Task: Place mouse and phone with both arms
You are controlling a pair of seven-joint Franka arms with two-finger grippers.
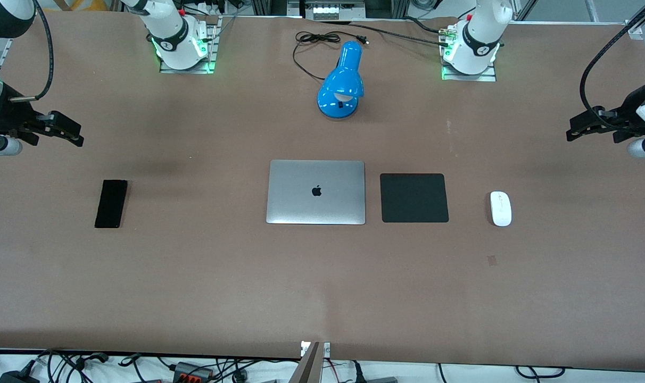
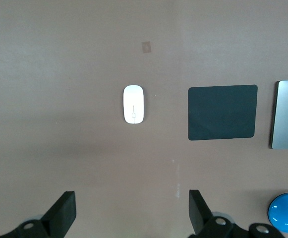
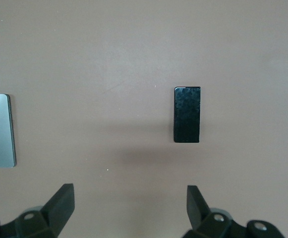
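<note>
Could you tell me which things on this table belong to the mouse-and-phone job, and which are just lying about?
Part of the job:
- mouse, toward the left arm's end
- phone, toward the right arm's end
- left gripper, open, above the table near the mouse
- right gripper, open, above the table near the phone

Just lying about:
- silver laptop, closed
- black mat beside it
- blue lamp
</note>
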